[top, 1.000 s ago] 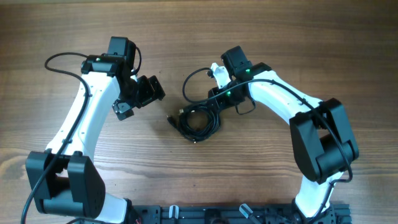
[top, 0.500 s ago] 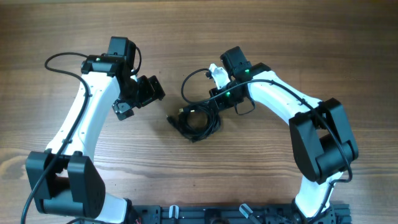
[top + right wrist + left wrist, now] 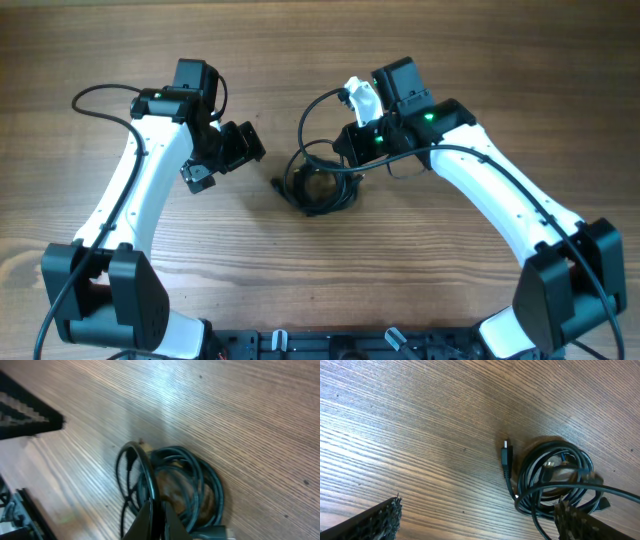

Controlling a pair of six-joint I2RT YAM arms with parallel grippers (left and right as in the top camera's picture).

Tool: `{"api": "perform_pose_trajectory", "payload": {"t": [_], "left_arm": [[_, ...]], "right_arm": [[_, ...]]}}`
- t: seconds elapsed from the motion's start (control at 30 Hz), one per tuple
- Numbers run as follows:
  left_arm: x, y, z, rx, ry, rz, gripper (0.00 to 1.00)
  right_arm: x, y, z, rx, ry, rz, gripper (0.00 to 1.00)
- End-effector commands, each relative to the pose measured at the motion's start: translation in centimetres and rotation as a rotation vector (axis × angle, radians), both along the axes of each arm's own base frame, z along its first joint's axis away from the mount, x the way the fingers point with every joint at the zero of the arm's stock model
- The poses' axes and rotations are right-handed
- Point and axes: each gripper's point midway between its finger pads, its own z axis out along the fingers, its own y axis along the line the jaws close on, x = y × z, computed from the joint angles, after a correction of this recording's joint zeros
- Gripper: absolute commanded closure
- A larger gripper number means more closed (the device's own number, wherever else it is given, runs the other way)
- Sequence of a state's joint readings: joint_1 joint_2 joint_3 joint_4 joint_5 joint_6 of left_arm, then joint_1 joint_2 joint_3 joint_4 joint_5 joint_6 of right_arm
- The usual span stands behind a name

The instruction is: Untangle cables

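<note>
The cables (image 3: 322,190) lie as one small coiled bundle of thin black cord on the wooden table (image 3: 400,285), between the two arms. Closest to the bundle is the right gripper (image 3: 352,152), sitting right at its upper right edge. In the right wrist view its fingers (image 3: 146,521) are pinched together on a single black strand, which rises from the coil in a narrow loop. The rest of the bundle rests on the wood just beyond the fingertips. On the bundle's left side a small plug end (image 3: 505,453) sticks out of the coil and lies flat on the table. Farther left of the bundle, and clear of it, hangs the left gripper (image 3: 243,147), spread wide. In the left wrist view its fingers (image 3: 377,519) sit at opposite lower corners, with the coil ahead of the right-hand one. Farthest from the bundle, the white left arm (image 3: 140,200) and right arm (image 3: 500,200) run back to their black bases at the table's edge.
</note>
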State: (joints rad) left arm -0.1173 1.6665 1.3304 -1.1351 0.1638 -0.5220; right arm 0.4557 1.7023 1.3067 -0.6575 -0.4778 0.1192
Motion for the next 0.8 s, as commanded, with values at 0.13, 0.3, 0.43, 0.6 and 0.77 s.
{"api": "perform_pose_trajectory", "payload": {"t": [0.13,0.3,0.43,0.6,0.77], "left_arm": [[0.0,0.3,-0.3,0.013,0.006,0.011,0.0],[0.1,0.4,-0.3,0.016,0.002,0.012,0.0],[0.2,0.6,-0.4,0.031,-0.002,0.013,0.0],[0.0,0.6,-0.4,0.031,0.005,0.013,0.0],[-0.1,0.7,-0.4,0.032,0.012,0.012,0.0]], "right_arm": [[0.1,2.1,4.6,0.176,0.002,-0.039,0.96],[0.4,3.1,8.4,0.294,-0.056,-0.033,0.96],[-0.1,3.1,12.6,0.375,-0.132,-0.038,0.96],[-0.8,2.7,16.4,0.439,-0.203,-0.05,0.96],[-0.8,3.1,18.4,0.517,-0.196,-0.072,0.96]]}}
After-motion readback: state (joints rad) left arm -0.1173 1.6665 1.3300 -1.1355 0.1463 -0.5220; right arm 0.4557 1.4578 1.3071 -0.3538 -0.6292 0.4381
